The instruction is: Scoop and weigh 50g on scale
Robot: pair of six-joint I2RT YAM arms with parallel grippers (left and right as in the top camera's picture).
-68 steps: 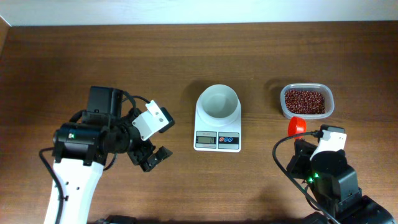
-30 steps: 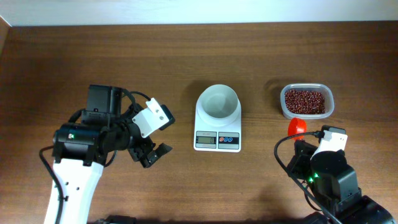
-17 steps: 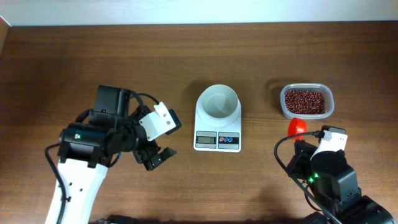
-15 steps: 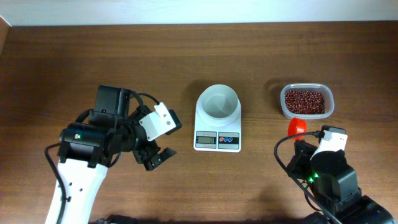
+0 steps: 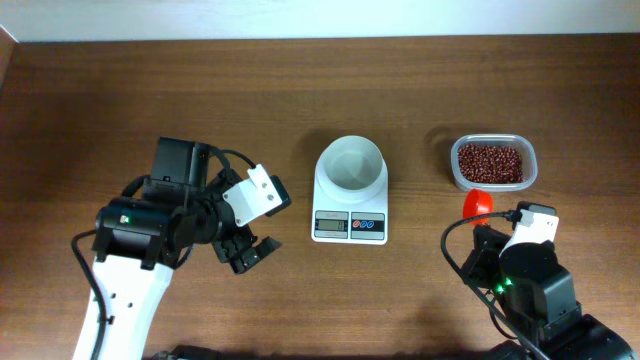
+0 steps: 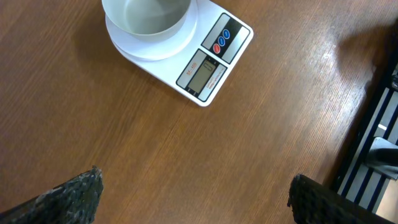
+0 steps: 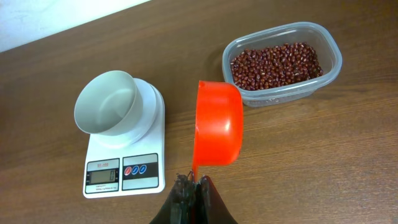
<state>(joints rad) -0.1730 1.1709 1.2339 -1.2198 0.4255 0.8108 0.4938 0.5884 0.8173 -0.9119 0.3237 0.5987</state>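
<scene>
Holds left hand (image 5: 250,253) wide apart over brown wooden tabletop (image 5: 120,100) near small white rectangular digital scale (image 5: 349,226); clamps right hand (image 7: 192,185) on red plastic scoop (image 7: 217,130) handle.

I count one scale (image 5: 349,226), one white bowl (image 5: 350,165), one tub of beans (image 7: 281,94) and one red scoop (image 7: 217,130) before me.

A dark brown wooden table (image 5: 120,90) with the grain running left to right carries two things directly on its top. About the middle stands a small white digital kitchen scale (image 5: 349,226), its grey display and its red and blue buttons turned toward the near edge. To the right of it, well apart and a little farther back, sits a clear plastic tub (image 7: 273,96) of red beans, lid off.
</scene>
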